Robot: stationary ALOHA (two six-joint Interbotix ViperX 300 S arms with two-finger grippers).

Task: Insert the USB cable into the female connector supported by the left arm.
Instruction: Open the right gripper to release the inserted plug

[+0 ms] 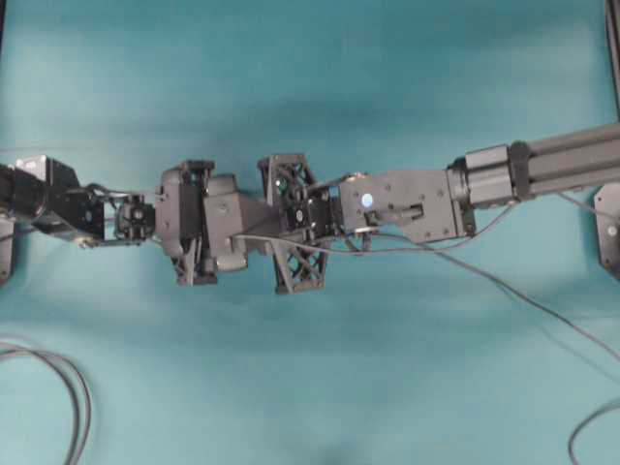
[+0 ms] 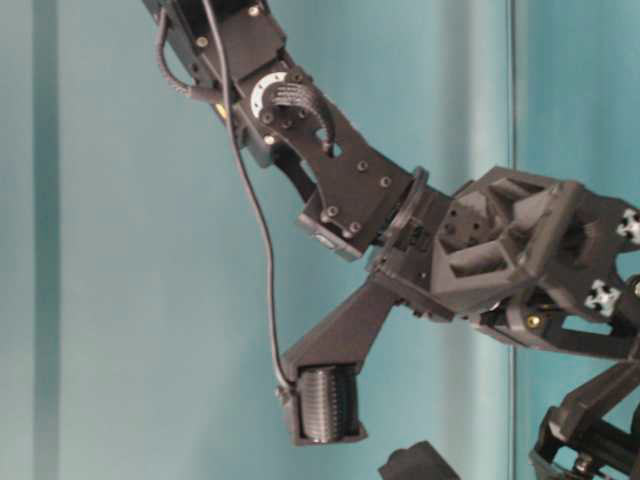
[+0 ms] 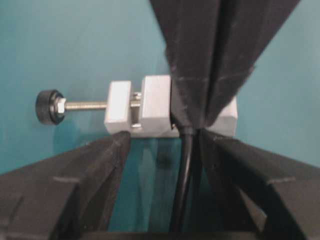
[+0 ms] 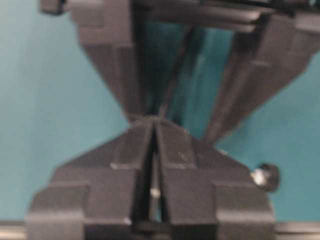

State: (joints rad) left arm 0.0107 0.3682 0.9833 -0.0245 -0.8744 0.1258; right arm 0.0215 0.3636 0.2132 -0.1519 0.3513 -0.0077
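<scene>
Female connector (image 3: 155, 105) lies on the teal worktop (image 3: 60, 40), screw knob (image 3: 49, 106) out at 9 o'clock. The left claw (image 3: 165, 142) is spread wide with its tips at the block's 6 o'clock edge, probably bracing it against the push; actual clamping is not resolvable. Right claw (image 3: 192, 122) comes in from 12 o'clock, pinched narrow on the USB cable (image 3: 182, 170), whose plug is hidden behind its fingertips, so seating cannot be read; slack cable trails between the left fingers, and loose cable loops (image 1: 73, 387) lie well clear
</scene>
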